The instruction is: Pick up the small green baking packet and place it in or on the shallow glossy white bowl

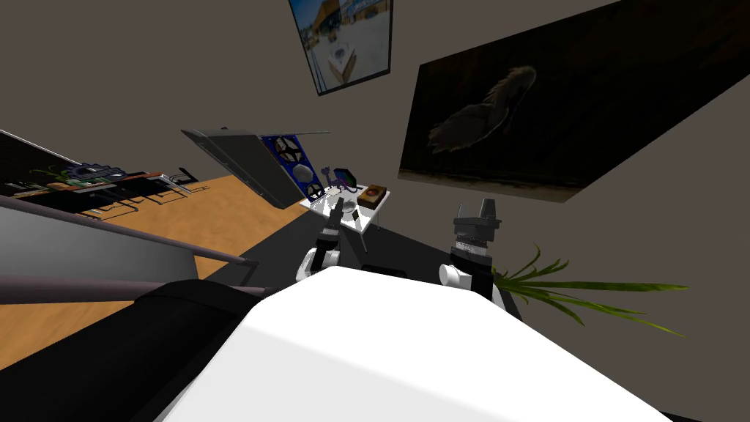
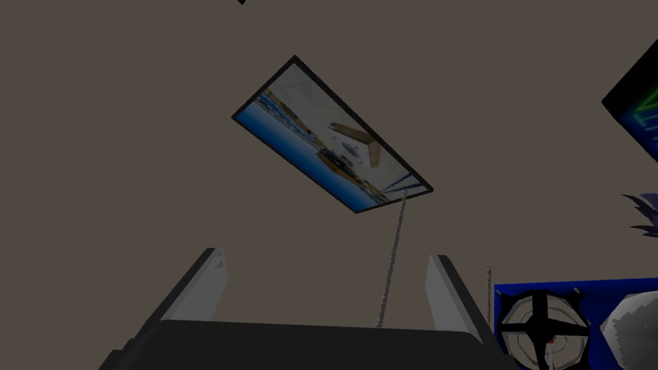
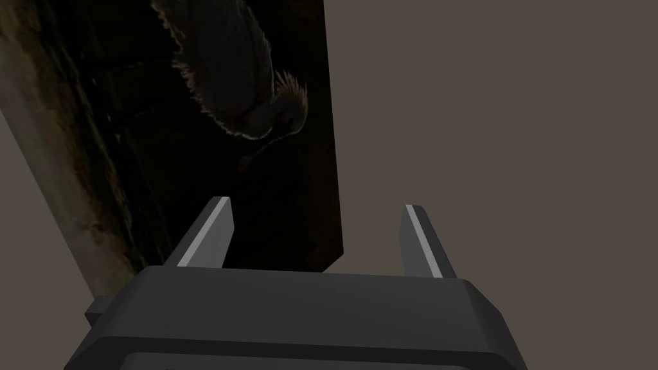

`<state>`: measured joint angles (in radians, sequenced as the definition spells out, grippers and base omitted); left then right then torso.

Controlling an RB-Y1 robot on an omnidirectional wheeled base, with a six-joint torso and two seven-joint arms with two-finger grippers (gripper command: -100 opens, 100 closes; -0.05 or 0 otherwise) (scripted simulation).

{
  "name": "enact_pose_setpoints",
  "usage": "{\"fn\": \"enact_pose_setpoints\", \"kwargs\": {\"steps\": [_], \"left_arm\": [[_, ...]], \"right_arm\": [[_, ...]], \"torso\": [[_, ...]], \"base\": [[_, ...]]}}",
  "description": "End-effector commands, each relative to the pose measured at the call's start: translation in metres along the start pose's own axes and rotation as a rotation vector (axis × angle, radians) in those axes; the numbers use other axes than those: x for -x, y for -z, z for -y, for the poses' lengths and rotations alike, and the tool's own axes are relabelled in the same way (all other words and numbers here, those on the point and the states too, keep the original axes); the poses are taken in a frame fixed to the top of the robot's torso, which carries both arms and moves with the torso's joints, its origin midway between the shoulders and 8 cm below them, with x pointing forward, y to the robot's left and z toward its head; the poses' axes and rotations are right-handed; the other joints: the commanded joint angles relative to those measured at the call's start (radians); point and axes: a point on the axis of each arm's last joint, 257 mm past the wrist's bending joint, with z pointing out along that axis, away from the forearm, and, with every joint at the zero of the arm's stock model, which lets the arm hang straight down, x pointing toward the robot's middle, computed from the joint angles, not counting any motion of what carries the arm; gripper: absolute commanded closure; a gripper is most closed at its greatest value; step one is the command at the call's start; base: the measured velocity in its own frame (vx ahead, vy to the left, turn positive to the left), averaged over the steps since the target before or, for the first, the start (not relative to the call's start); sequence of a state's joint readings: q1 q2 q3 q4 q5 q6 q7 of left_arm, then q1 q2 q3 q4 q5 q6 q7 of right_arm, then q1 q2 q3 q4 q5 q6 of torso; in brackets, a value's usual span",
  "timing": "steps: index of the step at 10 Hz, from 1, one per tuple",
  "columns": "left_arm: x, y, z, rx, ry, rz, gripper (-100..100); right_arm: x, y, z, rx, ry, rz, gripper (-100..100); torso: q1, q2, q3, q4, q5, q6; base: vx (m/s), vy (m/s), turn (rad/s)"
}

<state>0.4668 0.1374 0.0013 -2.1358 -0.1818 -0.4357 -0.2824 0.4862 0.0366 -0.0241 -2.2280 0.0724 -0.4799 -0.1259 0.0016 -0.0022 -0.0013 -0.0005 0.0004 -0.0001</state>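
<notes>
Left hand (image 2: 326,257) and right hand (image 3: 318,204) both wide open, empty.
I see the left one up near the small white worktop (image 1: 372,215).

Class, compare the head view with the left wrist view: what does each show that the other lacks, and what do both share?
Head view adds the white table, the leafy plant and the dark bird painting. Left wrist view adds the left gripper close up, fingers open. Both share the bright framed picture and the blue fan panel.
</notes>
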Motion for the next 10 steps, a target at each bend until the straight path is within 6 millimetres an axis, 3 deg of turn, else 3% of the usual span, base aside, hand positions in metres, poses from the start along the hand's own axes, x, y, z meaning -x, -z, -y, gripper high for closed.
{"fn": "enact_pose_setpoints", "kwargs": {"steps": [1,10], "left_arm": [[-0.013,0.0,-0.009,0.012,-0.047,-0.027,-100],[-0.087,0.015,-0.064,0.054,-0.322,-0.221,-100]], "right_arm": [[0.0,0.0,0.0,0.0,0.0,0.0,0],[0.0,0.0,0.0,0.0,0.0,0.0,0]], "torso": [[0.0,0.0,0.0,0.0,0.0,0.0],[0.001,0.0,0.0,0.0,0.0,0.0]], "base": [[0.028,0.02,0.019],[0.032,0.03,0.019]]}}
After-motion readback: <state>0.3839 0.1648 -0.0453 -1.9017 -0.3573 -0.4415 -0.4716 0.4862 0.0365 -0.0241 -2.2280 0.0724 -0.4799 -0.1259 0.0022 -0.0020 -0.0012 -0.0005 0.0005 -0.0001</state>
